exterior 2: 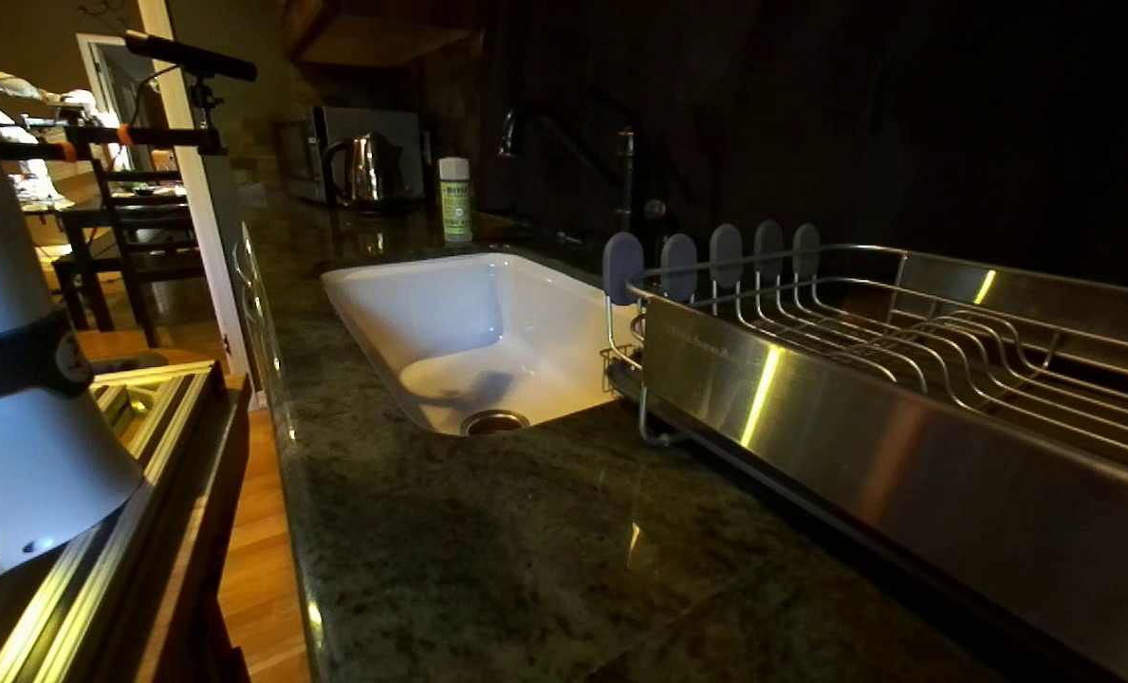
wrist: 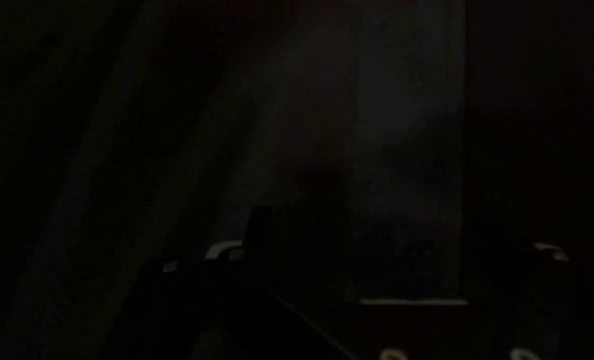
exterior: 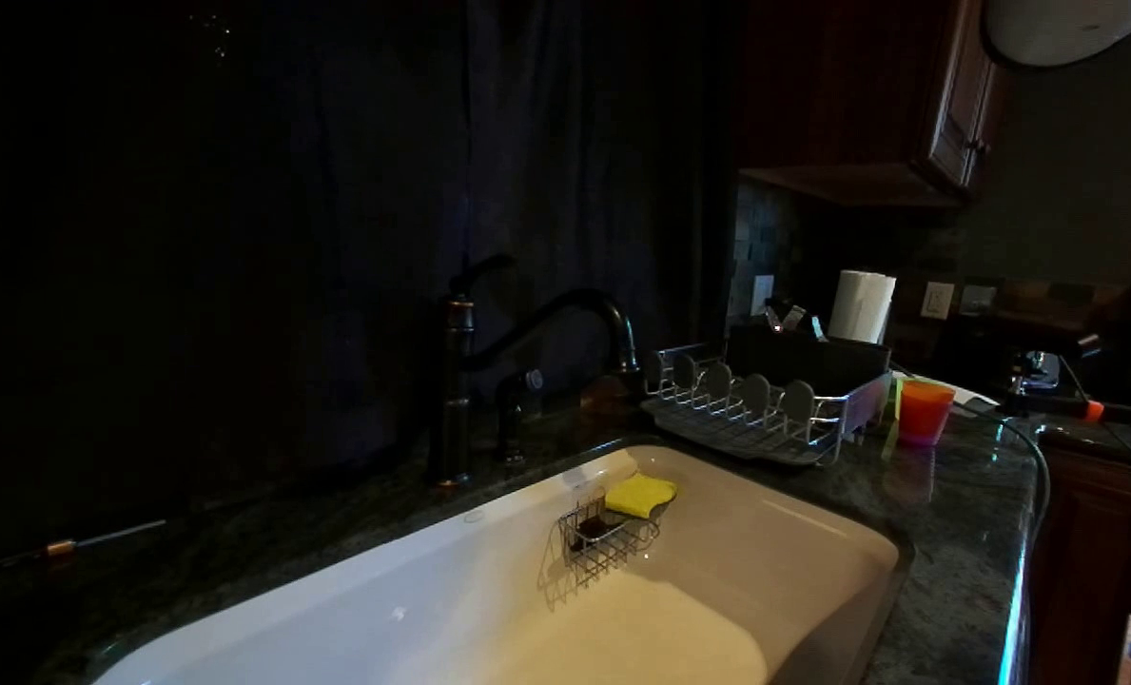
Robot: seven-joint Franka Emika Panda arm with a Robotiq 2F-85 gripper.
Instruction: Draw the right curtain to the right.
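Note:
The right curtain (exterior: 565, 162) is a narrow, very dark panel with vertical folds behind the faucet, and it meets the wide dark curtain (exterior: 242, 238) along a straight vertical line. The wrist view is nearly black. It shows dark folded fabric (wrist: 316, 95) with a straight vertical edge right of the middle; I cannot tell for sure which panel it is. My gripper (wrist: 371, 215) is open, its fingers wide apart, with the fabric and its edge showing between and beyond them. Whether the fabric touches the fingers cannot be told. The gripper is outside both exterior views.
A dark faucet (exterior: 458, 390) stands in front of the curtains, behind the white sink (exterior: 337, 609). A dish rack (exterior: 755, 419), an orange cup (exterior: 922, 411) and a paper roll (exterior: 863, 304) stand to the right, under a cabinet (exterior: 841, 95). The robot base (exterior 2: 32, 446) stands beside the counter (exterior 2: 488, 569).

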